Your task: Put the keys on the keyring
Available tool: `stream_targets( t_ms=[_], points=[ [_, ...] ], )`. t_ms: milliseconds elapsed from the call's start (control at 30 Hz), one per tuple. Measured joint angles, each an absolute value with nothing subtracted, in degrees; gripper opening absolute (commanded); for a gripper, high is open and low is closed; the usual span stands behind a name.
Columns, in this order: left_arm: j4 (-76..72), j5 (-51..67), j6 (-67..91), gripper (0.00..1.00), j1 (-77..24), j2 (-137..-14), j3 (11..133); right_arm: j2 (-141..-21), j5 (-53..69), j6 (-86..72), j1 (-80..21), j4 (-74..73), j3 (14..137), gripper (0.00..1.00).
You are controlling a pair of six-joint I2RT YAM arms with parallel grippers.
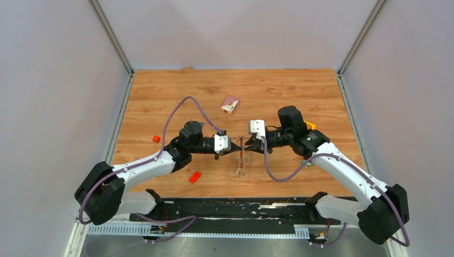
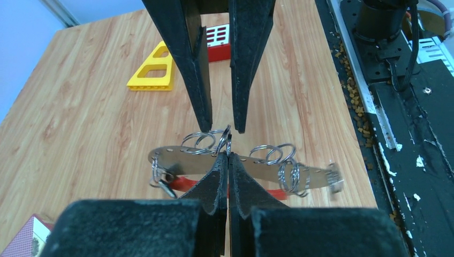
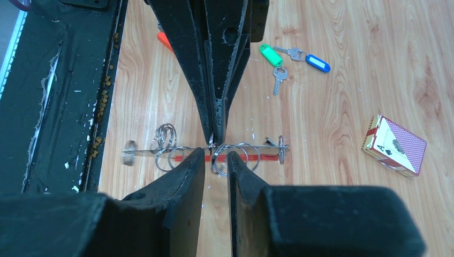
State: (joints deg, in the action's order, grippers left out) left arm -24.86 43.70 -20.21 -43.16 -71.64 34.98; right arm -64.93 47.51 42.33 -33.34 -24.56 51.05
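Two grippers meet above the middle of the table [image 1: 160, 96] and share the keyring [image 2: 184, 160] between them. The left gripper [image 2: 228, 156] is clamped tight on the metal strip near its middle. It holds the strip level and clear of the wood, so the rings hang free on either side. The right gripper [image 3: 216, 155] faces it nose to nose, its jaws narrowly parted around one upright ring [image 2: 226, 139]. A sliver of gap shows, so it does not seem to pinch the ring. This looks like a move to steady or pry that ring for threading. The keys [image 3: 278, 75], with green and blue tags, lie on the table well apart from the keyring, in neither gripper.
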Motion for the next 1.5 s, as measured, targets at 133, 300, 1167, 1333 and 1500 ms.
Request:
stream_targets(
  t_ms=[133, 300, 1167, 1333, 1500],
  points=[
    [-25.82, 44.12, -19.73, 0.0, -43.16, -71.66, 34.15, -64.12, 47.2, 42.52, -33.34, -24.58, 51.05, 0.24],
    [-26.83, 44.58, -19.33, 0.0, -43.16, -71.9, 34.11, -63.22, 47.51, 42.74, -33.34, -24.64, 51.05, 0.24],
    [-26.87, 45.43, -19.22, 0.0, -43.16, -72.47, 33.98, -65.67, 46.96, 43.92, -35.2, -26.59, 51.05, 0.04],
    [-27.64, 45.63, -18.37, 0.0, -43.11, -72.47, 33.43, -65.67, 46.65, 44.07, -35.22, -26.92, 51.07, 0.0],
    [-28.1, 45.54, -18.57, 0.19, -43.11, -72.58, 33.28, -65.73, 45.82, 44.01, -35.31, -27.62, 51.68, 0.0]
  ],
)
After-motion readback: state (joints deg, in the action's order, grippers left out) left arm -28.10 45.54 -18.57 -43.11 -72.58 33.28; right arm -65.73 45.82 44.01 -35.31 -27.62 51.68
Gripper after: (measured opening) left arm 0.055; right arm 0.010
